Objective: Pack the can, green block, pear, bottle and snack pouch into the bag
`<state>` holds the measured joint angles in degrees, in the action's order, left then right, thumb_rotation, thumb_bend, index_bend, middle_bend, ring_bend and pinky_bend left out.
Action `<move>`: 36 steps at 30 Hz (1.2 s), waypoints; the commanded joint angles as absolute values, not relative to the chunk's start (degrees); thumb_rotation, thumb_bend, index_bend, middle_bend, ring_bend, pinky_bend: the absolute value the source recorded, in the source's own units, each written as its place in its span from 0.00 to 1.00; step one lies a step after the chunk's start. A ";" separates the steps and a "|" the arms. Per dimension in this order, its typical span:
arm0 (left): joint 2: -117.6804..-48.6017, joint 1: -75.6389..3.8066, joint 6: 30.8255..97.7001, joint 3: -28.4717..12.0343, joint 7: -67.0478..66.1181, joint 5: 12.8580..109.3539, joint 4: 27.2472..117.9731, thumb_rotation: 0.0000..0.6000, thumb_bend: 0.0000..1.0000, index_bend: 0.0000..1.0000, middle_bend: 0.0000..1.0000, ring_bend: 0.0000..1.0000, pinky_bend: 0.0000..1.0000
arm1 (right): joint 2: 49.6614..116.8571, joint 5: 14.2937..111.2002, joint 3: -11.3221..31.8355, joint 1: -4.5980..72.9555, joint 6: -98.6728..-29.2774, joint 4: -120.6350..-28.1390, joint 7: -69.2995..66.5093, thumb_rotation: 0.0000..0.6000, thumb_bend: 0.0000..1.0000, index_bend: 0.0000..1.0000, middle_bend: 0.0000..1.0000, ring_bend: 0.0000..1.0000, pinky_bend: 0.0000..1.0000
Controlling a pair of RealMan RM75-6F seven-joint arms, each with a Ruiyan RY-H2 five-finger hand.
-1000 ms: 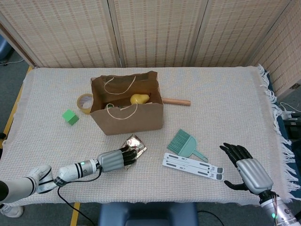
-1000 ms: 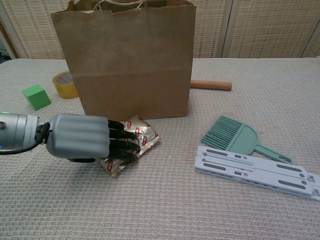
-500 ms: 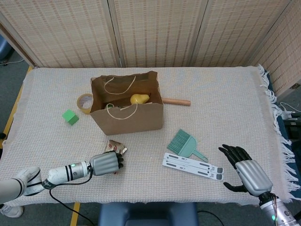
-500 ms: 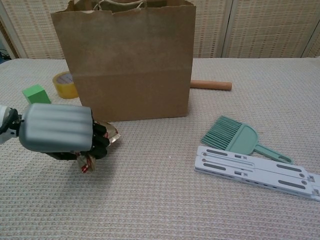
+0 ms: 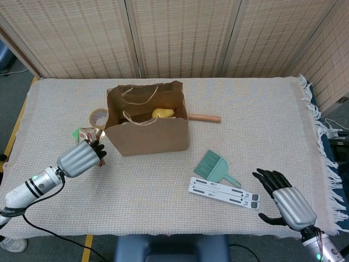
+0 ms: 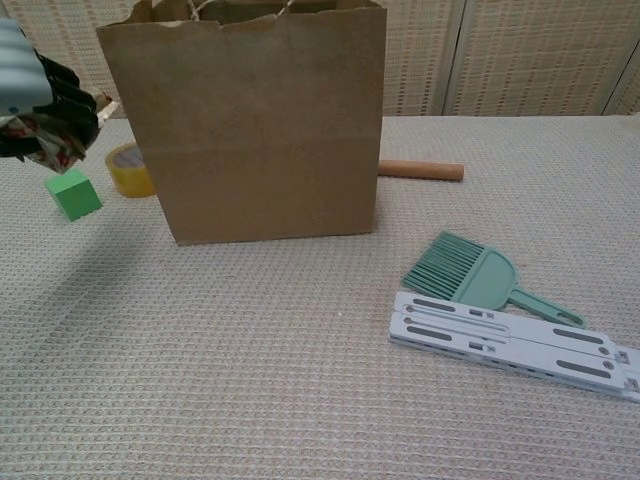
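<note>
My left hand (image 5: 80, 158) is raised off the table left of the brown paper bag (image 5: 147, 131) and grips the crumpled silver snack pouch (image 5: 87, 133). The chest view shows that hand (image 6: 30, 88) at the top left with the pouch (image 6: 52, 142) hanging from its fingers. The green block (image 6: 72, 193) lies on the cloth below it, mostly hidden by the pouch in the head view. The yellow pear (image 5: 162, 113) lies inside the open bag (image 6: 260, 120). I see no can or bottle. My right hand (image 5: 286, 200) hovers open near the front right edge.
A yellow tape roll (image 5: 98, 117) sits against the bag's left side, also in the chest view (image 6: 128, 170). A wooden rod (image 5: 205, 117) lies behind the bag's right. A green hand brush (image 5: 216, 166) and white slotted bars (image 5: 223, 192) lie front right.
My left hand has lifted the snack pouch off the table in front of the bag and carried it up and left, above the green block. The right hand has barely moved.
</note>
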<state>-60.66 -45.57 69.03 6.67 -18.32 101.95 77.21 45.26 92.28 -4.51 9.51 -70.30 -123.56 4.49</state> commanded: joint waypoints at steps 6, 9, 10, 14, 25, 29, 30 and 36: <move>-62.51 -40.84 74.29 -6.91 -19.38 83.17 81.76 1.00 0.78 0.73 0.78 0.71 0.82 | 45.41 93.15 -4.78 9.15 -70.68 -123.85 5.12 1.00 0.10 0.00 0.00 0.00 0.00; -65.65 -40.90 76.47 -11.64 -17.72 78.38 85.81 1.00 0.78 0.73 0.78 0.71 0.82 | 45.53 92.91 -4.75 9.18 -70.54 -123.86 5.34 1.00 0.10 0.00 0.00 0.00 0.00; -66.50 -41.10 76.78 -12.77 -16.75 77.47 87.29 1.00 0.78 0.72 0.77 0.70 0.82 | 45.57 92.88 -4.75 9.20 -70.47 -123.85 5.44 1.00 0.10 0.00 0.00 0.00 0.00; -70.10 -42.96 78.03 -15.45 -14.29 78.66 90.42 1.00 0.78 0.72 0.76 0.70 0.81 | 45.79 92.46 -4.68 9.26 -70.25 -123.68 5.82 1.00 0.10 0.00 0.00 0.00 0.00; -77.73 -51.81 70.42 -16.25 -18.78 84.40 88.51 1.00 0.77 0.72 0.76 0.70 0.80 | 45.96 91.22 -4.38 9.51 -69.76 -123.42 6.36 1.00 0.10 0.00 0.00 0.00 0.00; -80.70 -54.45 68.91 -17.62 -19.40 84.16 84.85 1.00 0.77 0.71 0.75 0.69 0.80 | 45.70 90.91 -4.24 9.65 -69.66 -123.31 5.93 1.00 0.10 0.00 0.00 0.00 0.00; -81.37 -55.16 68.65 -18.08 -19.44 84.11 83.71 1.00 0.77 0.70 0.74 0.69 0.80 | 45.56 90.77 -4.15 9.68 -69.69 -123.28 5.69 1.00 0.10 0.00 0.00 0.00 0.00; -83.76 -57.95 67.47 -20.45 -17.61 82.73 79.43 1.00 0.76 0.69 0.73 0.68 0.79 | 45.14 89.45 -3.58 10.05 -69.44 -123.08 4.50 1.00 0.10 0.00 0.00 0.00 0.00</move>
